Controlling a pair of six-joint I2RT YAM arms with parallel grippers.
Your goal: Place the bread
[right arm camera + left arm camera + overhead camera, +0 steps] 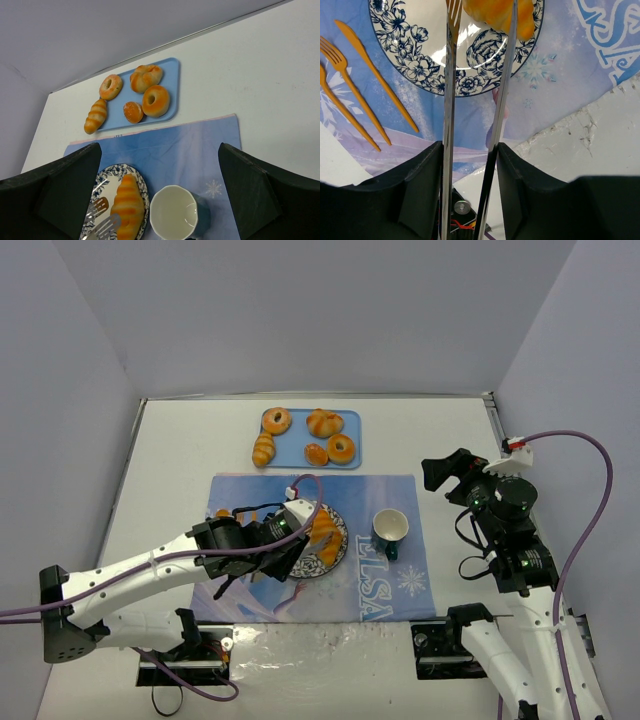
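The bread [323, 530], a long golden-orange ridged croissant, lies on the blue-flowered plate [343, 528] on the placemat. It also shows in the left wrist view [495, 15] and the right wrist view [127, 202]. My left gripper [283, 532] is shut on metal tongs [449, 100]. The tong tips [100, 220] are spread and rest over the plate, right beside the bread. My right gripper [440, 475] is open and empty, raised at the right, above the table.
A blue tray [350, 430] at the back holds two doughnuts [277, 421] and small rolls; a smaller horn-shaped bread [264, 450] lies at its left edge. A white-lined mug [390, 528] stands right of the plate. Orange cutlery [370, 70] lies left of the plate on the placemat [300, 490].
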